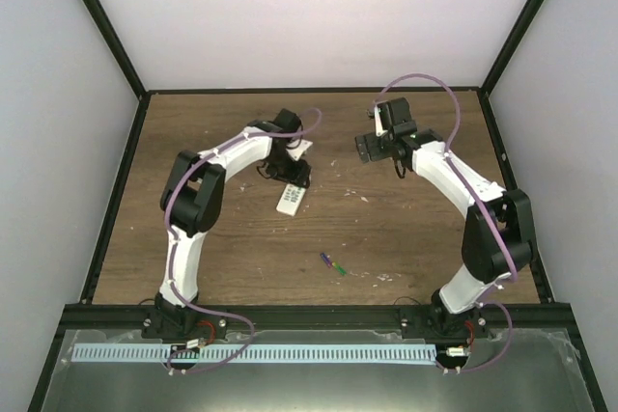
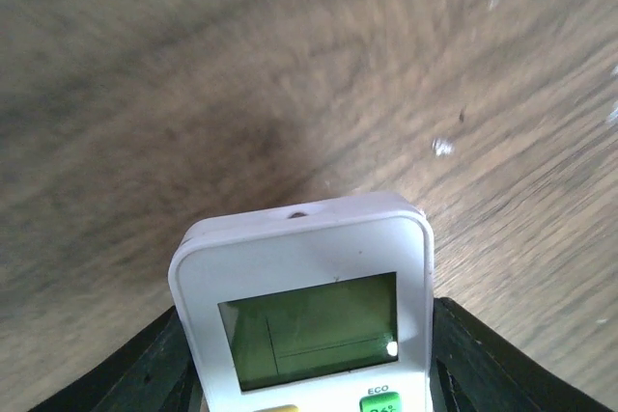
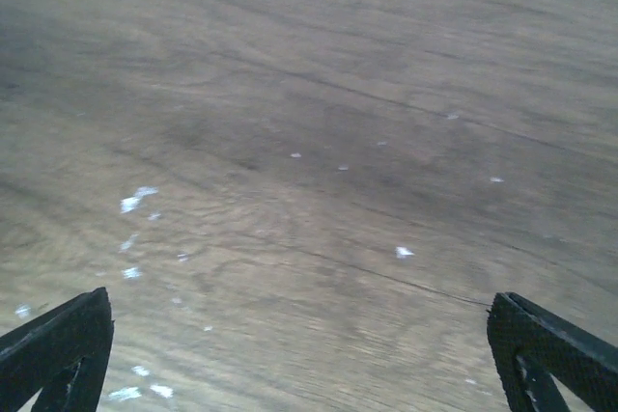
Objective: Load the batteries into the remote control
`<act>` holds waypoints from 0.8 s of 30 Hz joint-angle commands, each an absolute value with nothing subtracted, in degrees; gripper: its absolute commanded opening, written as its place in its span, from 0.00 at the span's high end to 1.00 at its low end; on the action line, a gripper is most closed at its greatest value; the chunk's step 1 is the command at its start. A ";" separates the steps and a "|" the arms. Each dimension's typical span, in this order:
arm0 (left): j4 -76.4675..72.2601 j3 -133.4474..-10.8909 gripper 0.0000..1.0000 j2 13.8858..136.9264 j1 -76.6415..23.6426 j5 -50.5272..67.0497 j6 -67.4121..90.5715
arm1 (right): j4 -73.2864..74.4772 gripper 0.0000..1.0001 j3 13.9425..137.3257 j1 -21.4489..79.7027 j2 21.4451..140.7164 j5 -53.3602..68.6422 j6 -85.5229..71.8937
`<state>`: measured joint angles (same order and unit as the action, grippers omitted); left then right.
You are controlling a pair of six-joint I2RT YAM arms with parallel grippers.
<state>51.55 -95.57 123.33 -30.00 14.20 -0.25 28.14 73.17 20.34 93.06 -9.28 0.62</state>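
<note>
Left pincer (image 2: 309, 373) closed on remote control (image 2: 307, 306) edges, display face up, likely to flip it for battery access. Right pincer (image 3: 299, 354) wide open, empty, over surface (image 3: 319, 142). Batteries (image 1: 332, 262) lie close together, nearward of both pincers.

**Robot test cell in a laboratory setting**
Plain white wall panels (image 1: 319, 16) are held in black metal frame posts (image 1: 101, 21) around a brown wood-grain table top (image 1: 406, 229) marked with white flecks. White-and-black jointed arms, left (image 1: 179, 262) and right (image 1: 454, 171), are bolted to a black base rail (image 1: 309, 315) and looped with purple cables (image 1: 425, 77). A slotted white cable duct (image 1: 251, 352) is laid below.
</note>
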 commanded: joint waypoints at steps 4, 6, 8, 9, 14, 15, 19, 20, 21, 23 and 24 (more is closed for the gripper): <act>35.41 -91.46 0.53 111.62 -20.16 25.79 14.87 | 17.05 0.03 62.75 20.30 84.47 16.89 -2.08; 29.64 -87.97 0.51 107.99 -18.66 25.24 19.47 | 13.69 0.04 60.34 20.30 83.14 23.52 -4.98; 26.30 -86.13 0.51 105.60 -18.11 24.09 22.95 | 11.40 0.06 59.54 20.46 83.39 29.40 -7.56; 25.33 -86.04 0.51 104.89 -18.17 23.84 24.07 | 10.70 0.08 59.81 20.64 84.04 31.51 -8.67; 22.46 -86.82 0.54 104.07 -19.33 23.95 29.58 | 13.28 0.16 67.78 21.87 90.71 38.94 -10.36; 22.11 -87.02 0.54 104.06 -19.69 23.99 30.50 | 14.12 0.17 69.66 22.08 91.97 39.67 -10.51; 21.87 -88.14 0.58 104.12 -21.35 23.43 31.37 | 15.02 0.20 74.20 22.97 95.67 42.09 -11.26; 22.14 -88.50 0.59 104.26 -21.76 23.22 31.38 | 15.01 0.20 74.98 23.19 96.35 42.30 -11.39; 22.44 -88.93 0.59 104.26 -22.10 23.10 31.43 | 15.16 0.21 75.62 23.45 97.31 42.35 -11.49; 22.54 -89.11 0.60 104.13 -22.84 22.16 31.52 | 16.16 0.21 77.30 24.14 98.86 42.51 -11.39; 22.53 -89.12 0.61 104.03 -23.18 21.57 31.63 | 17.22 0.21 78.44 24.50 99.56 42.57 -11.25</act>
<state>24.08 -87.09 104.01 -22.04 22.85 29.98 14.72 73.80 23.09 97.01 39.55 -10.44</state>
